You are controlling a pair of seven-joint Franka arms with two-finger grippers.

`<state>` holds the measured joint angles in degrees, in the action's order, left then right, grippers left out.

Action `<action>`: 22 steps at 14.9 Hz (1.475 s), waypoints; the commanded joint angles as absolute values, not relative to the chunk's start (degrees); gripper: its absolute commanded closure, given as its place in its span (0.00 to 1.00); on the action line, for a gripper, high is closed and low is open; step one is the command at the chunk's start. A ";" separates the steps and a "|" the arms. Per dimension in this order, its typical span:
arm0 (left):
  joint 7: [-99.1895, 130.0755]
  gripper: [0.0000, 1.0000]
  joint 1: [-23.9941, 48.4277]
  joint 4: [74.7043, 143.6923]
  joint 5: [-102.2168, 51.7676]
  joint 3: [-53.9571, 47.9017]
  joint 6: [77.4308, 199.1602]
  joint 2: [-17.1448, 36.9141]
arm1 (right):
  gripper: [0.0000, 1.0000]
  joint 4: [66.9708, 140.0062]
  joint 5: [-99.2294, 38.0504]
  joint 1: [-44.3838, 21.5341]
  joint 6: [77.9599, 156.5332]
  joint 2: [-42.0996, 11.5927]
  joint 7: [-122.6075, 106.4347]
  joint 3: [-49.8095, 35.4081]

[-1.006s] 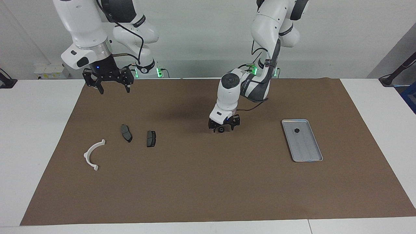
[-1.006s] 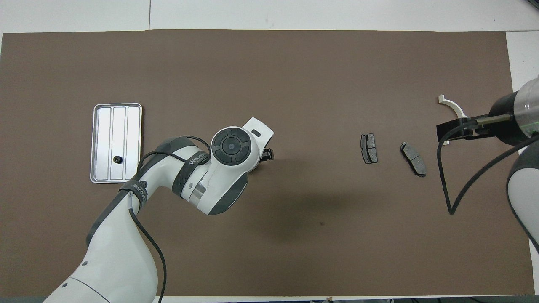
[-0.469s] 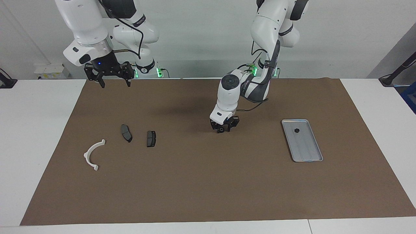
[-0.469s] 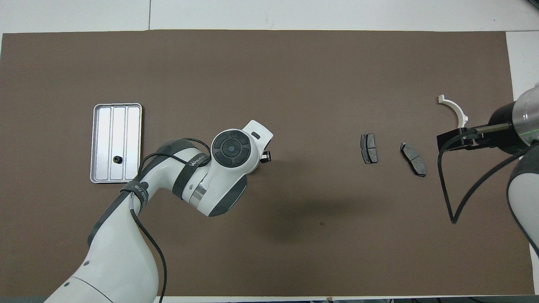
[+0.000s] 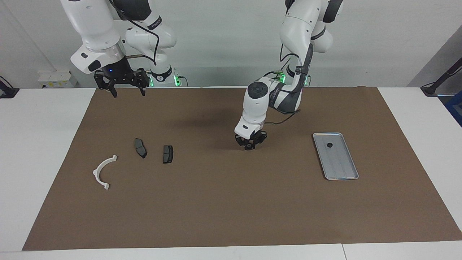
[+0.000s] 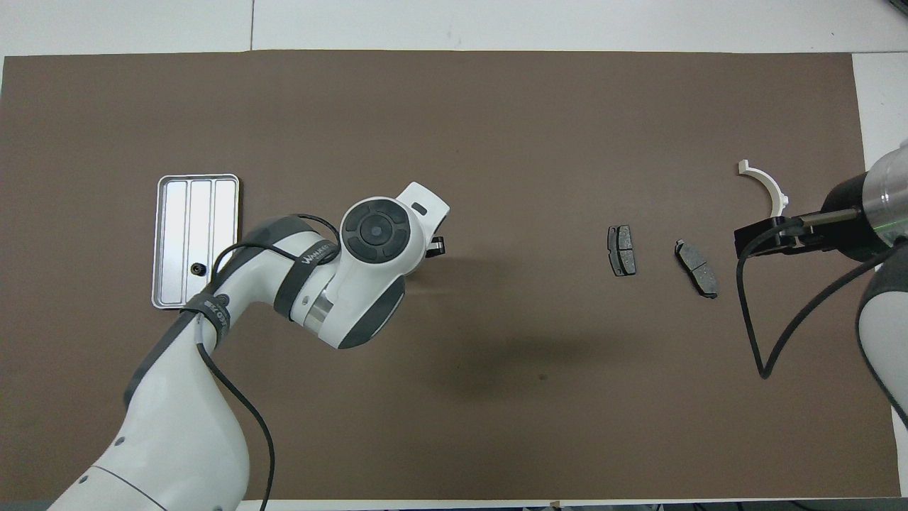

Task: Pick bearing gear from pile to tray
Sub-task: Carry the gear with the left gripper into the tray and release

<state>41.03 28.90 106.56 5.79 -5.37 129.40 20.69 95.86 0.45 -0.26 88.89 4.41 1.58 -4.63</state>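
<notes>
My left gripper (image 5: 249, 145) hangs just above the middle of the brown mat, shut on a small black bearing gear that barely shows between the fingertips. In the overhead view the left wrist covers it and only a bit of the gripper (image 6: 436, 246) sticks out. The silver tray (image 5: 341, 166) (image 6: 200, 206) lies toward the left arm's end and holds one small black round piece (image 5: 329, 145) (image 6: 196, 268). The pile lies toward the right arm's end: a white half-ring bracket (image 5: 104, 171) and two dark brake pads (image 5: 140, 147) (image 5: 168, 154). My right gripper (image 5: 126, 94) waits open, raised over the mat's edge by the robots.
The brown mat (image 5: 231, 202) covers most of the white table. In the overhead view the right gripper (image 6: 773, 234) overlaps the bracket (image 6: 766, 184), with the brake pads (image 6: 621, 250) (image 6: 696, 267) beside it. A black cable loops from the right arm.
The left gripper has shut on the bearing gear and shifted slightly toward the tray. The right gripper has drawn back slightly toward the robots.
</notes>
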 commanded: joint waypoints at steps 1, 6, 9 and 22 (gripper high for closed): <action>28.19 1.00 19.37 105.03 6.16 -5.45 117.82 12.60 | 0.00 94.22 -1.23 0.44 88.16 5.10 1.05 -4.66; -2.41 1.00 -0.14 101.61 3.96 -5.19 108.54 7.38 | 0.00 93.78 -1.14 0.44 87.89 5.45 1.05 -4.48; -10.88 1.00 -6.32 103.87 2.29 -5.19 114.14 7.56 | 0.00 93.78 -1.14 0.35 87.98 5.45 1.05 -4.57; -6.77 1.00 -4.75 111.88 1.32 -5.19 140.09 19.16 | 0.00 93.96 -1.14 0.88 88.33 5.45 0.88 -4.66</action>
<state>-7.61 -5.69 110.81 1.99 -5.82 137.11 18.35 93.90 0.32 -0.13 88.88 4.90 1.58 -4.33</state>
